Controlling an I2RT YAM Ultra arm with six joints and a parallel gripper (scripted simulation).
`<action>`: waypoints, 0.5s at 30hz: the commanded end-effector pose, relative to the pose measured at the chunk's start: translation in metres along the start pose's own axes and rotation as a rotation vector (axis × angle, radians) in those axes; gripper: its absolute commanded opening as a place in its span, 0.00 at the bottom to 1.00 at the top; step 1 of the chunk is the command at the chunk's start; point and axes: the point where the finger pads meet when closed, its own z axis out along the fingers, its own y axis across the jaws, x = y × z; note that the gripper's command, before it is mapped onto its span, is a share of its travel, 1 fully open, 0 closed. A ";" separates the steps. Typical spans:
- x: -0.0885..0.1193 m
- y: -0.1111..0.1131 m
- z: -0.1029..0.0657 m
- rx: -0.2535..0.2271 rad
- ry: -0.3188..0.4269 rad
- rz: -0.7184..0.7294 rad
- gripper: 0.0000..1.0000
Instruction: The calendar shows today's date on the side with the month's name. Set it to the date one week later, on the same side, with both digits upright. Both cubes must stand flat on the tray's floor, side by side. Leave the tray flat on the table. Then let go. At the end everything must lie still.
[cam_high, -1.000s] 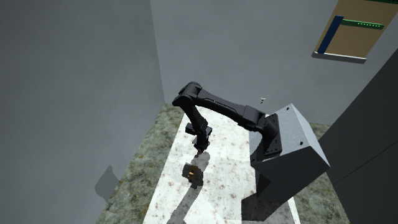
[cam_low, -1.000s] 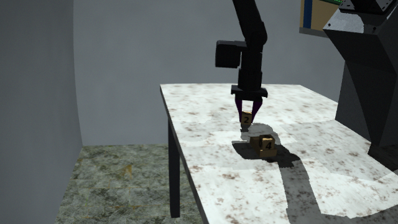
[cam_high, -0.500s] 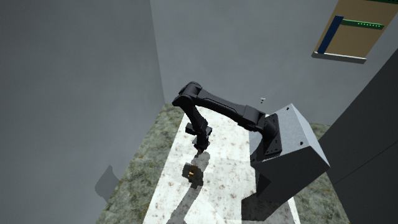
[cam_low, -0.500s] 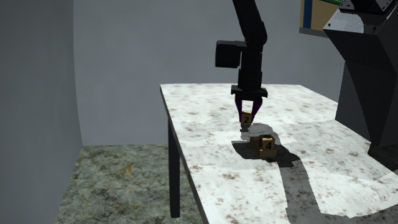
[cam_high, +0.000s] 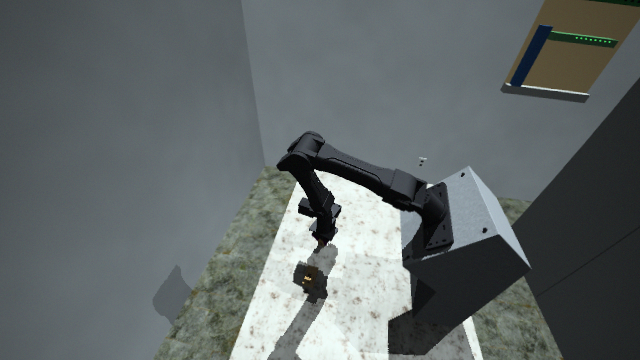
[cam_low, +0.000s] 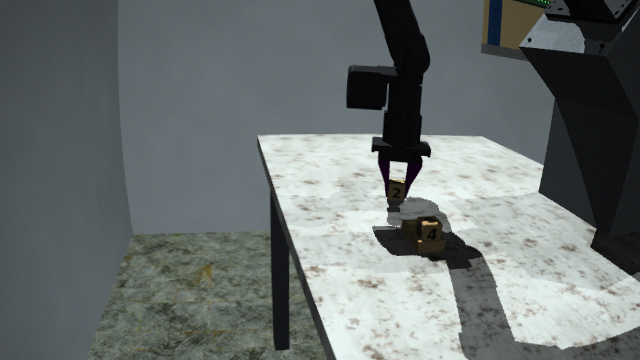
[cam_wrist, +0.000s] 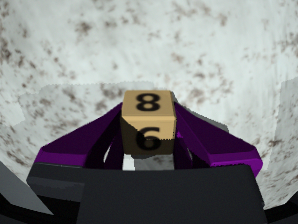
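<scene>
My gripper (cam_high: 322, 243) (cam_low: 397, 194) (cam_wrist: 148, 109) points down and is shut on a wooden number cube (cam_low: 396, 190) (cam_wrist: 148, 103). The cube is held above the table, beyond the tray in the exterior view. It shows a 2 there; the wrist view shows an 8 on its upper face and a 6-like digit on the face below. The wooden tray (cam_low: 431, 246) stands on the table in the arm's shadow. A second cube (cam_low: 431, 231) (cam_high: 307, 278) sits in the tray's near end, showing a 4 and part of another digit. No month name is readable.
The speckled table (cam_high: 360, 290) (cam_low: 350, 300) carries the tray. The arm's grey pedestal (cam_high: 465, 280) (cam_low: 575, 130) stands at the right. A board (cam_high: 575, 65) hangs on the wall behind. The table's left edge runs left of the tray in the exterior view.
</scene>
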 end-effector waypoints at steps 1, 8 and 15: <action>-0.002 0.003 -0.001 -0.008 -0.009 -0.001 0.26; -0.002 0.003 0.001 -0.008 -0.009 -0.001 0.26; -0.002 0.003 0.002 -0.008 -0.009 -0.001 0.26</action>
